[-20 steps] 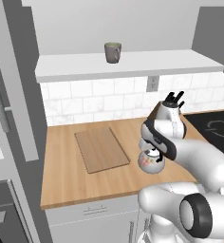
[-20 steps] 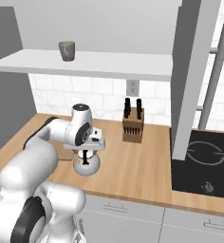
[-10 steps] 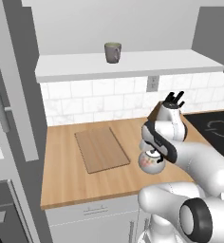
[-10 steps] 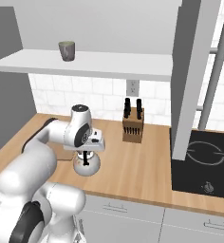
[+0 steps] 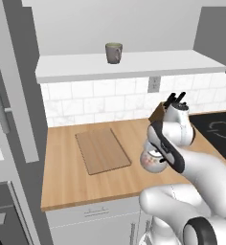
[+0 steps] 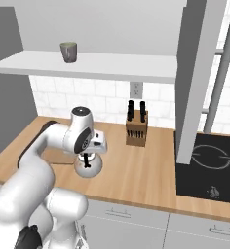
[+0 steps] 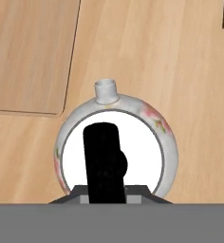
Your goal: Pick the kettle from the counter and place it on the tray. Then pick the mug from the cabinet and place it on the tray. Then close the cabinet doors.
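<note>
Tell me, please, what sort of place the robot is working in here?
A rendered kitchen, it seems: a wooden counter with a tiled backsplash, a knife block, a black cooktop, and a floral kettle beside a wooden tray.

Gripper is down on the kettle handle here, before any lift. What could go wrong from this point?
1. The gripper sits on the kettle's narrow black handle; the round body could swing or slip when lifted.
2. The kettle stands just off the tray's corner, so a low carry might catch the tray edge.
3. The knife block stands nearby on the counter; a wide arm swing could brush it.
</note>
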{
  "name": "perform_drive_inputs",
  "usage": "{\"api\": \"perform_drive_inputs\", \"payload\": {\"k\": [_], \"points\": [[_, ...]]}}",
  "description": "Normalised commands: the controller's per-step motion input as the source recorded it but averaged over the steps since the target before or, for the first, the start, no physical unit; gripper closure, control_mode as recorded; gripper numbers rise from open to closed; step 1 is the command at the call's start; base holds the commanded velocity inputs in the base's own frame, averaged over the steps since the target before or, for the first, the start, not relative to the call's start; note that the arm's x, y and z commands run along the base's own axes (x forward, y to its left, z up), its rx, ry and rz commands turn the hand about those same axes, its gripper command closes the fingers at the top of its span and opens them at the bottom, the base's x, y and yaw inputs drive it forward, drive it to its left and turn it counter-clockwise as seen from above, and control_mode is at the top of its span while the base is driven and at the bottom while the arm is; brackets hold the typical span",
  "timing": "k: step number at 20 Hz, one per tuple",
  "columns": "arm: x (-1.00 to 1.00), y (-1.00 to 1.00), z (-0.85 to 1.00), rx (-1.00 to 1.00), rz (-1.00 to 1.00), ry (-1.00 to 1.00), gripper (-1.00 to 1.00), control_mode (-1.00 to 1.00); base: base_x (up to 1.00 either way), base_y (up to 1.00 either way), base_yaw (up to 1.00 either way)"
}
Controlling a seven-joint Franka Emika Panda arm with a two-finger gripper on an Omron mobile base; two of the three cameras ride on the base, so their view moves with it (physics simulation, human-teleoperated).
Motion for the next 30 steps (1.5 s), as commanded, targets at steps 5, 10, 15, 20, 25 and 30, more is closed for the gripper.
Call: {"api": "perform_drive_inputs", "payload": {"k": [5,10,15,20,25,30], "points": [[-0.32,0.03,0.44,0.05,0.02,-0.21,1.00,-1.00,0.00,0.00,0.00],[-0.22,0.18,0.41,0.03,0.04,-0.27,1.00,-1.00,0.00,0.00,0.00],[-0.15,0.17,0.46,0.05,0.02,-0.29,1.00,-1.00,0.00,0.00,0.00],[-0.07,0.29,0.40,0.04,0.00,-0.16,1.00,-1.00,0.00,0.00,0.00],[0.00,0.35,0.36,0.00,0.00,0.00,1.00,-1.00,0.00,0.00,0.00],[0.09,0.38,0.25,0.00,0.00,0.00,1.00,-1.00,0.00,0.00,0.00]]}}
